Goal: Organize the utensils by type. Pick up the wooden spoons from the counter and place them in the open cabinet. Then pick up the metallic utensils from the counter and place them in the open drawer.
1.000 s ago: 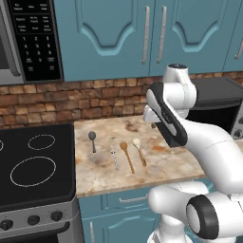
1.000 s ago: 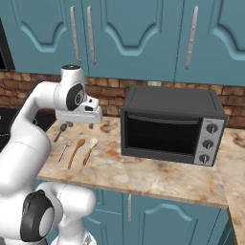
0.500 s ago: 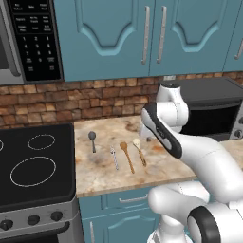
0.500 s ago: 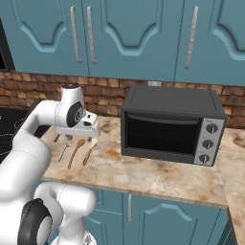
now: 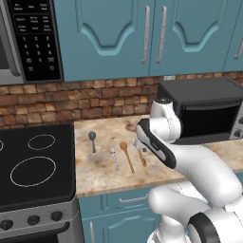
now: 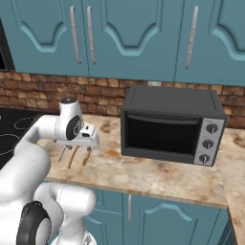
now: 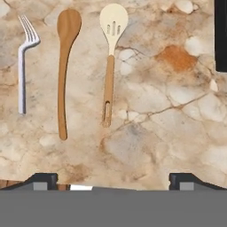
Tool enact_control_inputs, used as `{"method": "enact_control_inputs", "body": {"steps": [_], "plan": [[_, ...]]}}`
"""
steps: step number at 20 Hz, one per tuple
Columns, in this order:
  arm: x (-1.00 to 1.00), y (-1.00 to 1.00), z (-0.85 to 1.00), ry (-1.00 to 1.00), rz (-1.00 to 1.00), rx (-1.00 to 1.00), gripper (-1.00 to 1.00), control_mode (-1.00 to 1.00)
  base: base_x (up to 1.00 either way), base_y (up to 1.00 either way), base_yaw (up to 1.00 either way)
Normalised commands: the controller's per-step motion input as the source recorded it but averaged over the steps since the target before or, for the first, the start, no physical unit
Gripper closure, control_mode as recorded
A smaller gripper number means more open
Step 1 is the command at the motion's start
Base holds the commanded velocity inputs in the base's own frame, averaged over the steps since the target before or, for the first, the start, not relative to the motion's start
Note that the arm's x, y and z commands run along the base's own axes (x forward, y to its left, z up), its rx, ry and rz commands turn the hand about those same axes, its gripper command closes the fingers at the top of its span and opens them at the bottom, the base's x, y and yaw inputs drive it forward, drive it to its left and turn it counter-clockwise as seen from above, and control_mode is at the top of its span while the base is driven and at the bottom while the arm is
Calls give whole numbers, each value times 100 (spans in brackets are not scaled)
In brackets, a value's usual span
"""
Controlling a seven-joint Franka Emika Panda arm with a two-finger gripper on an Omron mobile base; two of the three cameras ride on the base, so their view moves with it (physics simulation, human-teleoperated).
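Observation:
Four utensils lie side by side on the beige counter. From left to right they are a dark-grey spoon, a silver fork, an orange-brown wooden spoon and a cream slotted wooden spoon. In the hand view the fork, the orange-brown spoon and the cream spoon run lengthwise at upper left. My gripper hangs open just above the counter, in line with the cream spoon's handle, with nothing between its fingertips. In the right base view the gripper points down over the handles.
A black toaster oven stands on the counter right of the utensils. The black stovetop borders the counter on the left, with a microwave above it. The teal upper cabinet doors are shut.
The hand has come down and forward from above the counter to hover low over the wooden spoons' handles. The jaws stayed open and the utensils have not moved.

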Motion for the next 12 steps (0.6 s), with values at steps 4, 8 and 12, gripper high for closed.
{"method": "enact_control_inputs", "body": {"steps": [4, 8, 12], "plan": [[24, 14, -24, 0, 0, 0, -100, -100, 0, 0, 0], [22, 2, -16, 0, 0, 0, -100, -100, 0, 0, 0], [25, 0, -18, 0, 0, 0, -100, -100, 0, 0, 0]]}}
